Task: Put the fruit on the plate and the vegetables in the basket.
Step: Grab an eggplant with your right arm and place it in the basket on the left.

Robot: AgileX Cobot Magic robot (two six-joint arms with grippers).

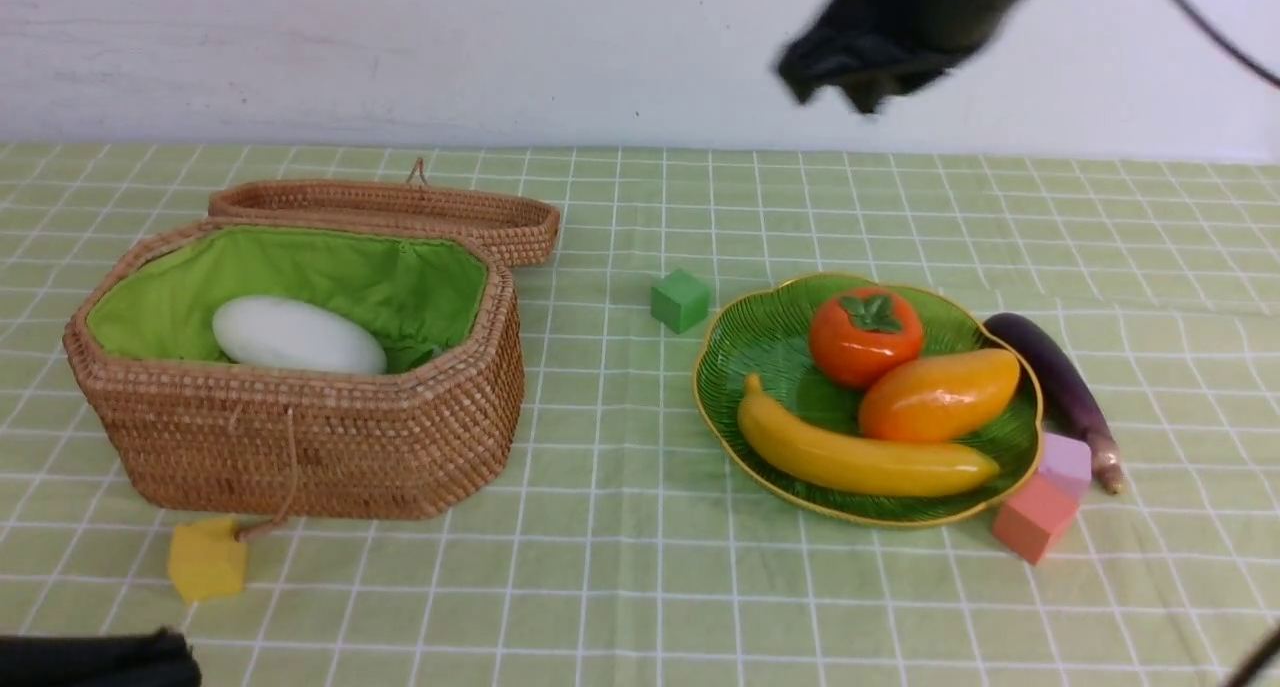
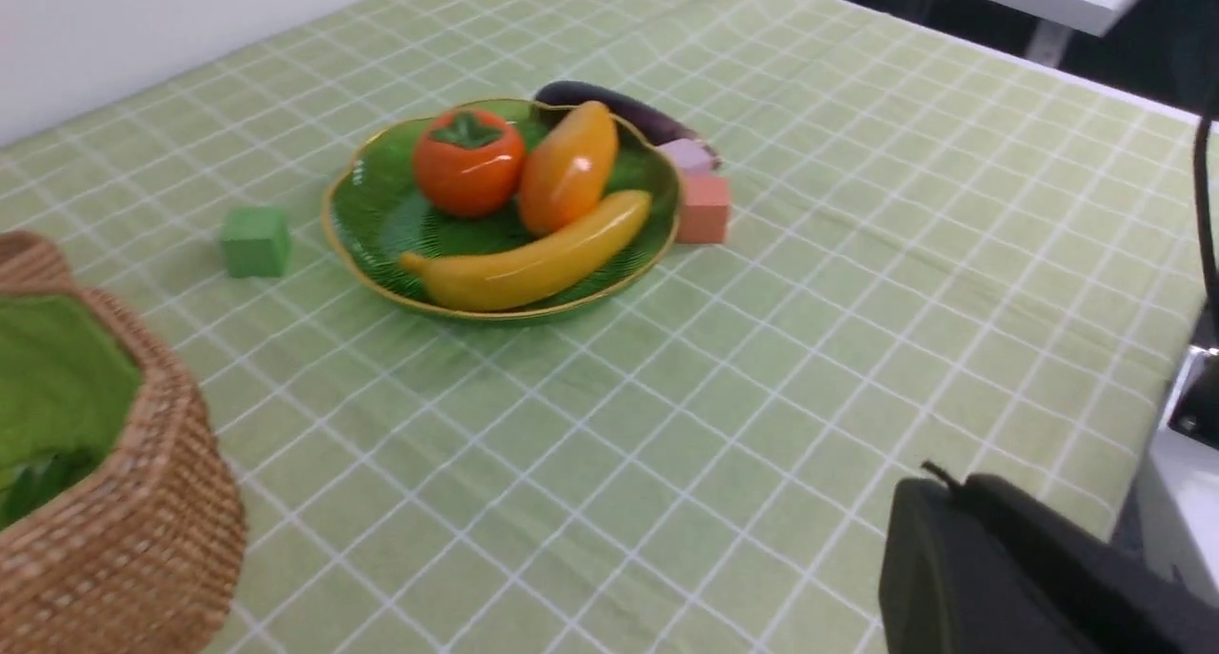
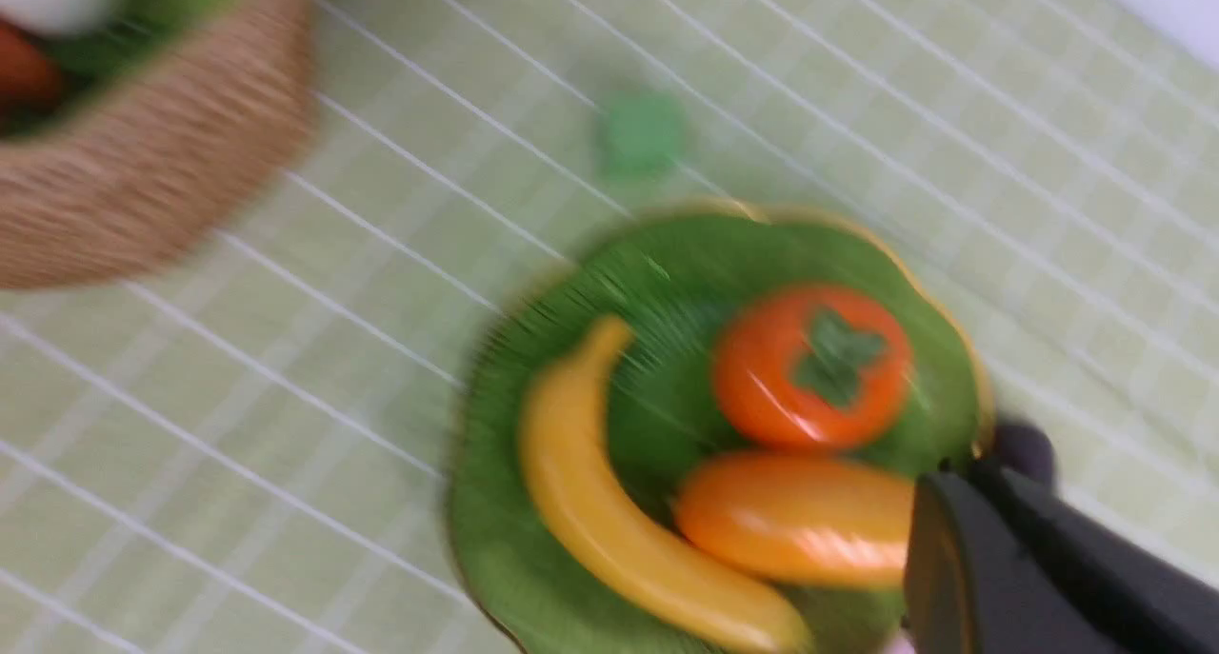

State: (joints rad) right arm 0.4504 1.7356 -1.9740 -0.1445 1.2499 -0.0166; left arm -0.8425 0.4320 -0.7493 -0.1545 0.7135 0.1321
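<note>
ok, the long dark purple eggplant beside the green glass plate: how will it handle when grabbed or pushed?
The long dark purple eggplant shows a sheen, so probably slippery. Round and tapering: likely rolls in an arc if nudged, though the lilac cube by its narrow end and the green glass plate may stop it. Looks rigid, probably light; no flop.

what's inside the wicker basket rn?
A fat white toy radish lies on the green lining of the brown woven wicker basket. The right wrist view shows an orange-red thing beside it, blurred. The basket's front wall hides the floor.
</note>
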